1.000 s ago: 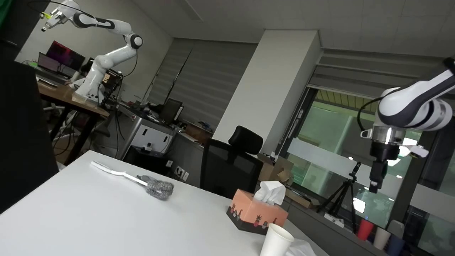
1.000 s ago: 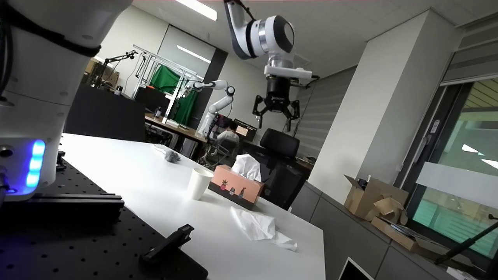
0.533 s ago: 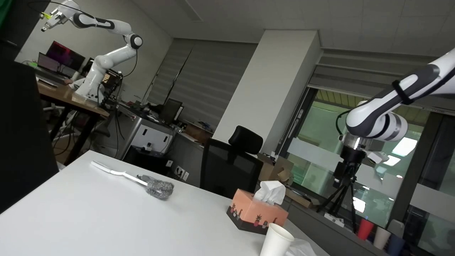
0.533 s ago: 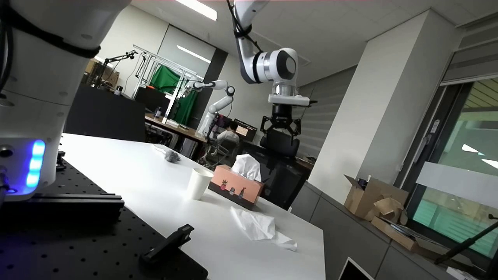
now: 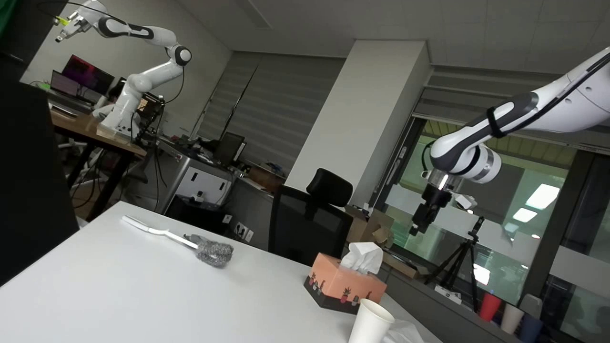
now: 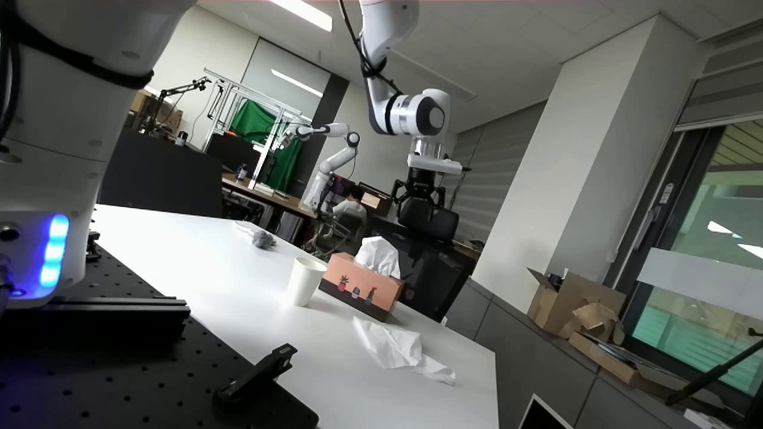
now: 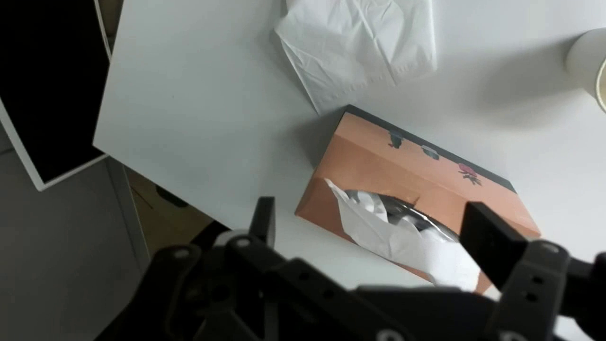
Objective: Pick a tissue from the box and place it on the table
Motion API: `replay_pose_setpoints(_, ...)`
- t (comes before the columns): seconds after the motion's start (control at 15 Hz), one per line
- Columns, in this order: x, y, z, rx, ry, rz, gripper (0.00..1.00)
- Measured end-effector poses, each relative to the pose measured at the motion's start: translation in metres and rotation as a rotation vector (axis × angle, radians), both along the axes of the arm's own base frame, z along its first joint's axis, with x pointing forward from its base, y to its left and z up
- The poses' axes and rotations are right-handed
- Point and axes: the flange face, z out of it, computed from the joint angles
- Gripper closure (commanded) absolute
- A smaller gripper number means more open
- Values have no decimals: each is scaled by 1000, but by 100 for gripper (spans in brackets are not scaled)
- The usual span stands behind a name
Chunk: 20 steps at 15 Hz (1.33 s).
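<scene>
Over the desk, by the wrist view: pincer spread wide, a broad gap between its two fingers. Tissue box, orange with a dark band along its foot, sits on the desk; one tissue pokes out of its top and droops toward five o'clock. Taking the box as the dial's centre in that view: loose tissue at eleven o'clock, creased and spread on the desk, its nearest corner just beside the box; white cup at two o'clock, partly cut off by the frame edge; pale-rimmed dark panel between nine and ten, past the corner of the desk. In both exterior views the pincer hangs higher than the box, between one and two o'clock of it, tips downward and well apart from the tissue in the top. In an exterior view, a white-handled brush lies on the desk between nine and ten o'clock of the box, grey head nearer the box; black chair at eleven, beyond the desk's edge.
</scene>
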Motion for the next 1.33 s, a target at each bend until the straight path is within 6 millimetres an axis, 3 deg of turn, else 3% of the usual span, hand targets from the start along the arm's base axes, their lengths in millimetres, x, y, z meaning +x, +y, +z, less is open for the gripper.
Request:
replay_pose_setpoints(0.4,24,34,3,-89,36,280,0)
replay_pose_setpoints(1.33,26,39,-2,-105,45,332,0)
